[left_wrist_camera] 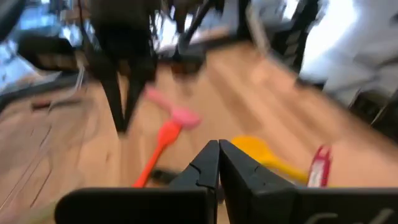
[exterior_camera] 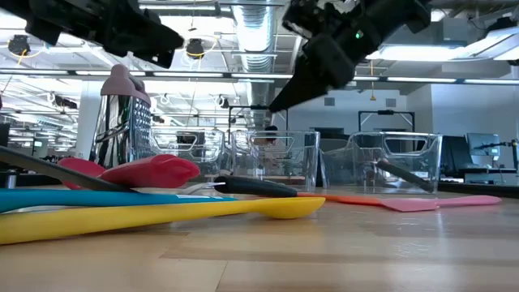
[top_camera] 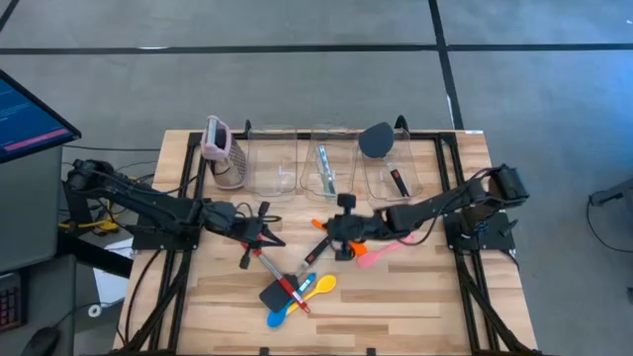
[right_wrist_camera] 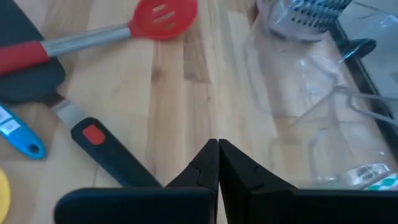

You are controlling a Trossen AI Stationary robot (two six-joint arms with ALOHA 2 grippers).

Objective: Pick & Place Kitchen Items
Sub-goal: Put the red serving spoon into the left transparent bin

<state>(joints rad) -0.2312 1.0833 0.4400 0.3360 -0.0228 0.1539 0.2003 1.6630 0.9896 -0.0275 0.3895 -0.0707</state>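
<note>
My left gripper (top_camera: pixel 265 235) pinched together above slatted wood table (top_camera: pixel 415 307), ridged metal grater (top_camera: pixel 224 153) behind, glossy spoons and flat spatulas piled centre (top_camera: pixel 294 291), three clear bins (top_camera: pixel 324 163), my right gripper (top_camera: pixel 334 229) closed empty beside soft pink spatula (top_camera: pixel 381 252)

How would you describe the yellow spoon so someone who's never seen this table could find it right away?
Start at the wooden table and look at its front edge, away from the three clear bins. A small heap of utensils lies there. The yellow spoon is on the heap's right side, crossing a blue spoon; it is the only yellow thing in it.
</note>
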